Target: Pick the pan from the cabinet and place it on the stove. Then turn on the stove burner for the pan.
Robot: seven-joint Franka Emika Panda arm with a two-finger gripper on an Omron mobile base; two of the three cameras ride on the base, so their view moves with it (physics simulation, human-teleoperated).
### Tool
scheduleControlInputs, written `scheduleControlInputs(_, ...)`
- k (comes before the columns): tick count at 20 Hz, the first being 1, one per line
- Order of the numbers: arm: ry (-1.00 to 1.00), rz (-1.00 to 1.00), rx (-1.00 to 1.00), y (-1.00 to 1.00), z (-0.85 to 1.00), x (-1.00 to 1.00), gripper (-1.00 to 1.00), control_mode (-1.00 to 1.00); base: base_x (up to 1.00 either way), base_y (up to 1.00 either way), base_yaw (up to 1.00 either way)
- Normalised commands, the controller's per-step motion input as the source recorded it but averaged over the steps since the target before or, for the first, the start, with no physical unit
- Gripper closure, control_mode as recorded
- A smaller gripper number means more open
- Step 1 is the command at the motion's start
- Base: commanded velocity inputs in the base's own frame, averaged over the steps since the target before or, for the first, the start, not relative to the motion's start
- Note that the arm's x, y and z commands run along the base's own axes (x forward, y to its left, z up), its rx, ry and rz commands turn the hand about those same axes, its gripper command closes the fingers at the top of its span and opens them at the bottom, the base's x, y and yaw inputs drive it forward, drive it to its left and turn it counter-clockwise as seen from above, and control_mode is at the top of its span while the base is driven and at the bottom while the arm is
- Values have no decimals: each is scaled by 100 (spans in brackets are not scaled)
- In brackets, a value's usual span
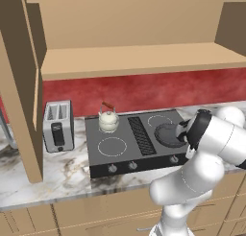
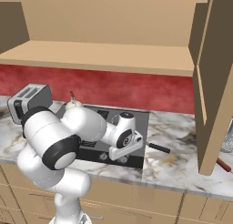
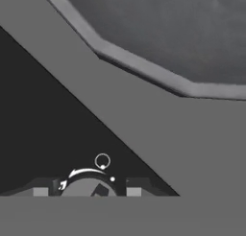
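One pan (image 1: 169, 134) sits on the stove (image 1: 122, 156) at its right side, over the front-right ring area, its black handle (image 2: 159, 148) sticking out past the stove's right edge over the counter (image 2: 182, 166); gripper (image 1: 184, 130) is low at the stove's front edge, its fingers around a front knob; hand view looks straight at a front knob (image 3: 86, 184) with pan wall above, so knob step looks next; risks: overhanging handle could get clipped by the forearm; four knobs sit close, wrong one easily turned; cream kettle (image 1: 108, 120) on back-left ring and toaster (image 1: 58, 126) at counter's left, both well apart; cabinet (image 1: 139, 57) shelf above.
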Motion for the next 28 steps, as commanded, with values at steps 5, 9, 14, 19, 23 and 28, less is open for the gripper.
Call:
scheduleControlInputs(5, -6, 27, -2, 0, -57, -19, 100, -100, 0, 0, 0)
scheduleControlInputs(9, -5, 23, -6, 0, -58, -24, 100, -100, 0, 0, 0)
scheduleControlInputs(14, -1, 11, -7, 0, -38, -22, 100, -100, 0, 0, 0)
scheduleControlInputs(19, -6, 14, -6, -13, -33, -11, 100, -100, 0, 0, 0)
scheduleControlInputs(23, -10, 22, -3, -43, -35, -22, 100, -100, 0, 0, 0)
scheduleControlInputs(28, -6, 30, -3, -44, -46, -20, 100, -100, 0, 0, 0)
